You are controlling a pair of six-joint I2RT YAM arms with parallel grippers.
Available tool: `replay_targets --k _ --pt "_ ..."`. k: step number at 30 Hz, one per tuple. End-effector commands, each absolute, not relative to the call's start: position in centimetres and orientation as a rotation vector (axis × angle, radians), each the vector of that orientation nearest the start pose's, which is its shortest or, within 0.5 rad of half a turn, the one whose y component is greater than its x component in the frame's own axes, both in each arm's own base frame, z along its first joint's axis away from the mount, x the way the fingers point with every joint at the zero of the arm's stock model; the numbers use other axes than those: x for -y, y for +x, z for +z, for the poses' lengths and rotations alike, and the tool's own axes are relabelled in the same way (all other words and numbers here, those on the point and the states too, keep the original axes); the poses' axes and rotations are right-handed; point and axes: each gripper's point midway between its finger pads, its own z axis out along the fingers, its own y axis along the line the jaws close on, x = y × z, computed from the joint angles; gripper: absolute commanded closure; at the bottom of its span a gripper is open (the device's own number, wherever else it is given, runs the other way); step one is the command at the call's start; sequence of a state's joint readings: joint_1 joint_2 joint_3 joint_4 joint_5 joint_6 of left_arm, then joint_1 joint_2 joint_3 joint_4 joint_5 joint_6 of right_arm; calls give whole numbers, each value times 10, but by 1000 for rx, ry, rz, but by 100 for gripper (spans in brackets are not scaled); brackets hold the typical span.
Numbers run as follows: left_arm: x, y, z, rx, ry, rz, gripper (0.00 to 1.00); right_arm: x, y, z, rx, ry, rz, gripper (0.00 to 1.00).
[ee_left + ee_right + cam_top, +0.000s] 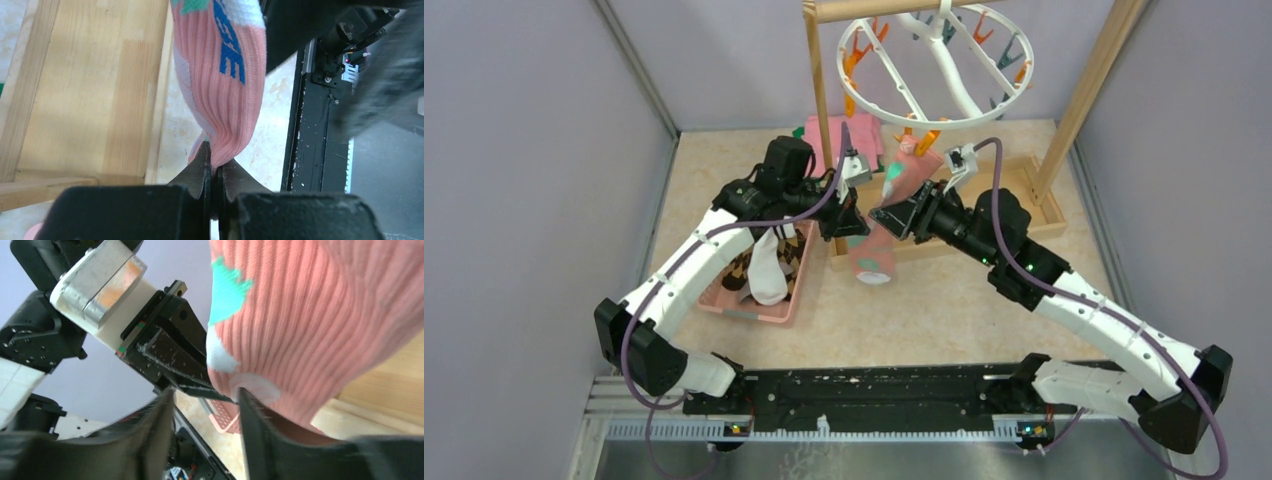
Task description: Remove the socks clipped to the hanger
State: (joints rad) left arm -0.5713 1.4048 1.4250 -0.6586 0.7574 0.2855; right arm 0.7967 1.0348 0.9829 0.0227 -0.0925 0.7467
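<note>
Our left hand point(214, 170) is pinched on the pink sock point(225, 75), right hand point(205, 396) fingers apart. Soft, light, stretchy knit, so we'd grab it high up.

Beige table point(944, 320) bears pink basket point(746, 313), wooden frame point(1046, 208), perhaps cloths point(864, 130).

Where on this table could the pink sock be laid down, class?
Bare table lies in front of the wooden frame, between the pink basket and the right arm. A smaller patch: back left corner, behind the left arm. Crowded mid-table, around the sock under the hanger.
</note>
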Motion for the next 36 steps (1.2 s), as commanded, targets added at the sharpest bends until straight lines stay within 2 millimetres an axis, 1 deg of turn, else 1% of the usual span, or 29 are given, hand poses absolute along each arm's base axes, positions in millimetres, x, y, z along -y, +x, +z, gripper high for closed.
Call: replay_targets --k 1,2,3,5,7,10,11,13,16,19,24,29,33,36 --pt "289 247 302 -1707 1281 -961 100 -277 218 380 -1701 -197 1176 42" --pt "289 246 303 -1716 1282 -964 100 -267 222 379 -1711 -189 1141 35" --pt "288 245 304 -1715 1284 -963 100 -258 225 381 -1711 -186 1120 30" --pt "287 244 309 -1704 1284 -957 100 -236 235 383 -1698 -158 1066 26" --pt "287 245 312 -1701 1278 -948 100 -221 241 389 -1675 -154 1014 22" --pt "286 244 316 -1699 1278 -956 100 -209 250 404 -1630 -177 959 19" --pt "287 243 317 -1699 1277 -963 100 -209 253 409 -1617 -189 958 19" --pt "287 241 319 -1700 1277 -971 100 -211 258 428 -1566 -224 977 19" --pt "286 242 319 -1705 1279 -966 100 -217 266 448 -1506 -252 1015 21" --pt "285 242 320 -1705 1278 -954 100 -220 273 460 -1454 -262 1020 24" --pt "285 243 322 -1703 1282 -948 100 -214 288 464 -1421 -240 1003 29" --pt "284 243 321 -1707 1280 -946 100 -208 293 472 -1350 -230 1035 33" --pt "285 244 320 -1718 1272 -949 100 -213 290 476 -1286 -277 1105 43" --pt "285 243 319 -1724 1270 -954 100 -218 291 475 -1302 -300 1126 51"
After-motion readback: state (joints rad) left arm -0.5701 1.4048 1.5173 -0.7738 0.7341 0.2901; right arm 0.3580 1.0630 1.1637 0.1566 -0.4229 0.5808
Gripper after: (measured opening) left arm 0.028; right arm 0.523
